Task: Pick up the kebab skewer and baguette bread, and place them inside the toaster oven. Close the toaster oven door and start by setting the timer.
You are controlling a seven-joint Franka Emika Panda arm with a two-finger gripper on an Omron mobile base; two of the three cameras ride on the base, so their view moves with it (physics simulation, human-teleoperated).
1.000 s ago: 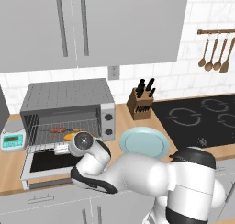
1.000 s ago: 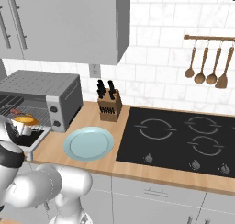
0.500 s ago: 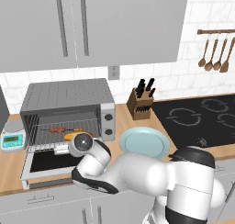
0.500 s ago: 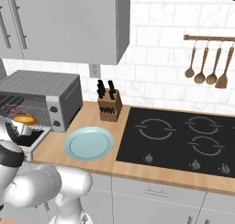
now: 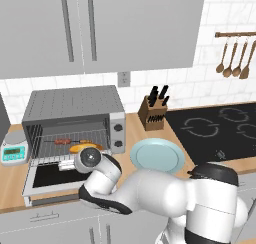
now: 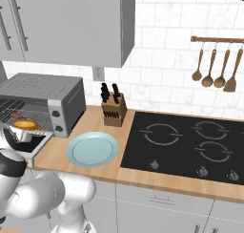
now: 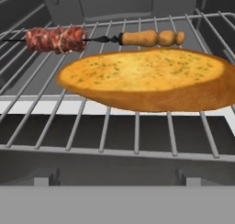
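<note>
Nothing much is changing since a second ago: your arm is hovering low in front of the toaster oven [image 5: 75,120], with only a slight shift at the wrist. Your hand [image 5: 67,164] is sitting just over the toaster oven door [image 5: 52,175], its jaws spread wide and holding nothing. Both foods are already lying on the wire rack [image 7: 137,126]: the baguette bread [image 7: 147,78] in front, the kebab skewer [image 7: 57,38] just behind it. So loading looks finished; you are still facing the door, which is hanging open, and the timer knob [image 5: 118,128]. Watch the round blue plate [image 5: 156,155] near the door's right corner, the white scale [image 5: 13,150] at the left, and the knife block [image 5: 154,113] behind.
</note>
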